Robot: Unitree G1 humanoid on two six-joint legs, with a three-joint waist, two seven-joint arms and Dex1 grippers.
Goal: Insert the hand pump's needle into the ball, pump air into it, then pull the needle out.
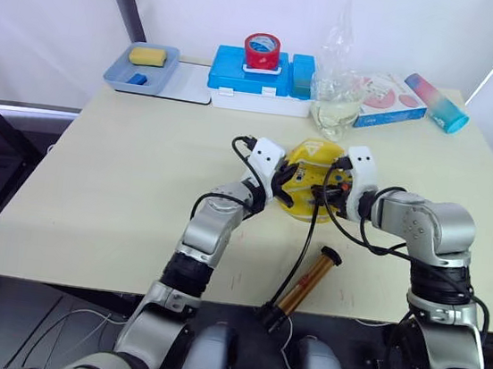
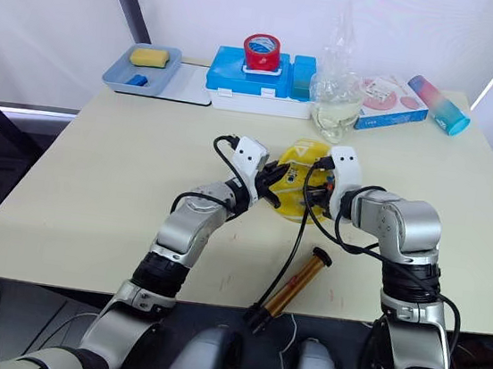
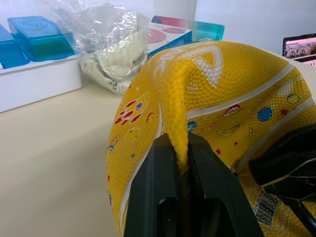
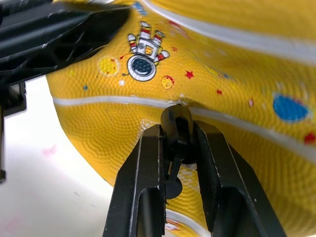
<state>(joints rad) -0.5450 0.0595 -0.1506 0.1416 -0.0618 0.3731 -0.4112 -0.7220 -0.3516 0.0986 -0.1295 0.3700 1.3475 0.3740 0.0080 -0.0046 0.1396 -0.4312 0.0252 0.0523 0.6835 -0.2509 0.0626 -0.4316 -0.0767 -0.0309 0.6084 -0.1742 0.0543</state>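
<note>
We see the saggy yellow ball (image 1: 306, 176) mid-desk (image 1: 110, 195), between both claws. The left claw (image 3: 181, 165) pinches a raised fold of its skin. The right claw (image 4: 178, 148) is closed on the needle (image 4: 177, 129) fitting, pressed against a white seam. The hand pump (image 1: 304, 284) lies near the front edge.

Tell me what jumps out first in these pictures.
A saggy yellow rubber ball sits mid-table, its folded skin pinched by the left gripper. The right gripper presses the needle's small black fitting against its white seam. The slim amber-gold hand pump lies near the table's front edge.
</note>
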